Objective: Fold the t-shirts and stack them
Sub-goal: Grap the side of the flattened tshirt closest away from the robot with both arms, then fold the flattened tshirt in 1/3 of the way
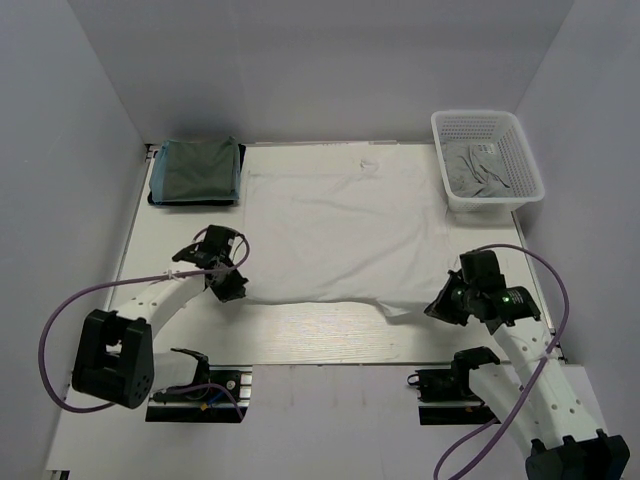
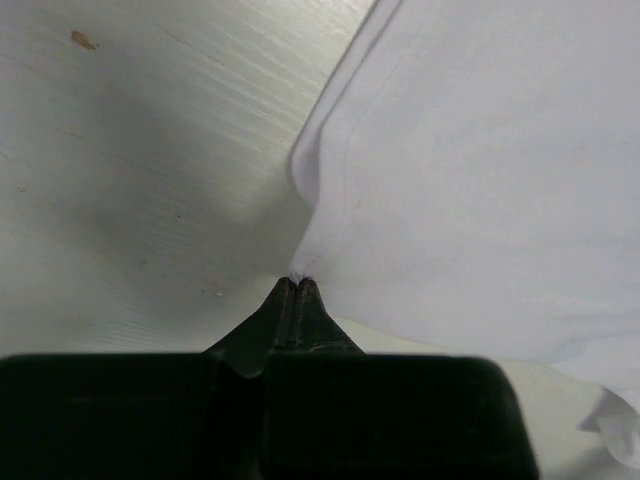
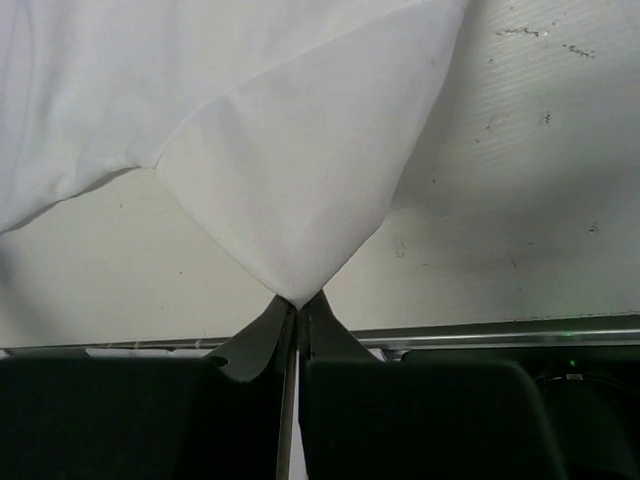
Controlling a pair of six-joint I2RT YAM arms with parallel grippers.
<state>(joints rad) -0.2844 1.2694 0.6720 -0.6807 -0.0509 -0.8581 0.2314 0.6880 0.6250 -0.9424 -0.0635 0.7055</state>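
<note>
A white t-shirt (image 1: 340, 225) lies spread on the table, collar at the right edge. My left gripper (image 1: 236, 291) is shut on its near left corner; in the left wrist view the cloth (image 2: 470, 180) rises from the closed tips (image 2: 297, 281). My right gripper (image 1: 432, 310) is shut on the near right corner; in the right wrist view a pointed fold of white cloth (image 3: 300, 190) runs into the closed tips (image 3: 301, 300). A folded dark green t-shirt (image 1: 198, 170) lies at the far left. Grey t-shirts (image 1: 482, 170) lie crumpled in the basket.
A white mesh basket (image 1: 532, 170) stands at the far right. White walls close in the table on three sides. The table's metal front rail (image 3: 480, 330) shows just under my right gripper. Purple cables loop beside both arms.
</note>
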